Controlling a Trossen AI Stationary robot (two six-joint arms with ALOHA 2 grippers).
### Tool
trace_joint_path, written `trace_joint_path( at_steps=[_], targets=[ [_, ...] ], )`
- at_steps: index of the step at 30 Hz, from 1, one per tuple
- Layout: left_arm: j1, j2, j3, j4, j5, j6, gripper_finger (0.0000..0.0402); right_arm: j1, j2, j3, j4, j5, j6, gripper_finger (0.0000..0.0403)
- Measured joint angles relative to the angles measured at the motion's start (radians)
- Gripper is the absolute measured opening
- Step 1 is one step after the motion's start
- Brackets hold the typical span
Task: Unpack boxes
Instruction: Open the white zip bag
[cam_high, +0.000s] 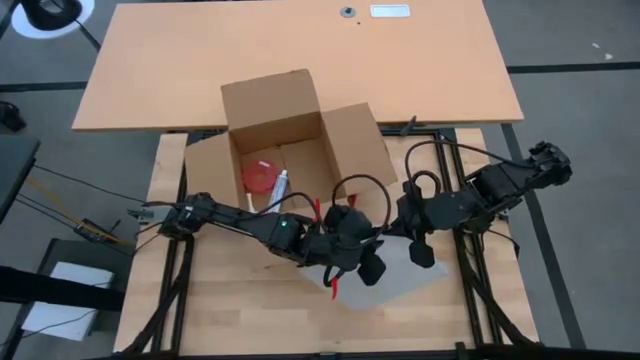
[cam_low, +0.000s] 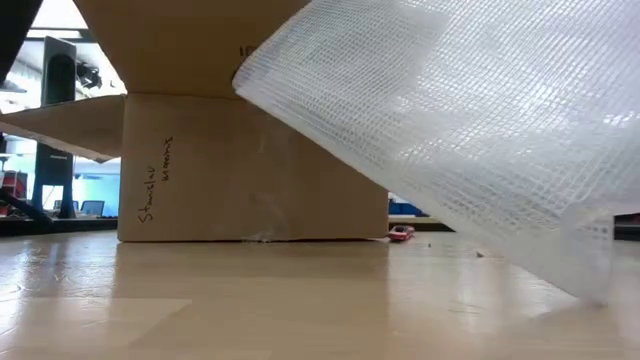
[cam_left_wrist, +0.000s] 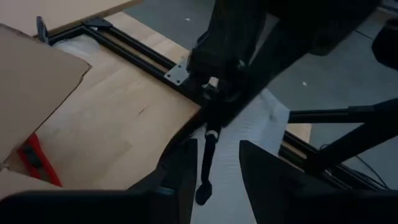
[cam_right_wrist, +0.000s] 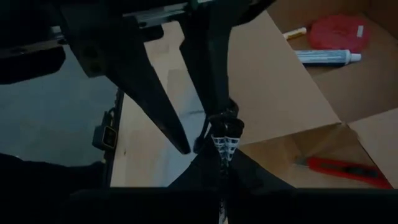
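Clear mesh-patterned plastic bag (cam_low: 460, 130) hangs closest to the low camera, tilted, its lower corner near the tabletop, blocking most of the right side of that view. Behind it the brown cardboard box (cam_high: 290, 145) sits upright toward the back middle of the light wood table (cam_high: 230, 310), flaps open: back flap up, right flap spread out to the side, left flap low. Handwriting shows on its near wall in the low view. Inside lie a round red item (cam_high: 260, 178) and a white tube (cam_high: 277, 188), just beside each other. Right gripper (cam_right_wrist: 222, 134) has its fingers pinched shut on the bag's edge, holding it up in front of the box's near-right corner. Left gripper (cam_left_wrist: 214, 171) faces it from just beside, fingers (cam_left_wrist: 264, 168) set at a narrow gap with the bag and the other gripper's tip between them; whether they are pressing on the bag I cannot tell. Both arms crowd the table's front middle, cables looping over. Red-handled cutter (cam_right_wrist: 345, 169) lies on the table at the box's front edge, next to a flap. Free wood remains at front left and along the far left edge; the right edge is taken by the right arm.
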Motion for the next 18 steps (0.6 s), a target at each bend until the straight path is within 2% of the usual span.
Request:
trace_joint_path(
  at_steps=[6,18],
  targets=[
    [0.008,0.0,0.0,-0.004,-0.029,0.002,0.0115,0.0,0.0,0.0,0.0,0.001,0.0,0.0],
    [0.011,0.0,0.0,-0.01,-0.027,0.025,0.0012,0.001,0.0,0.0,0.023,-0.008,0.008,0.0]
  ],
)
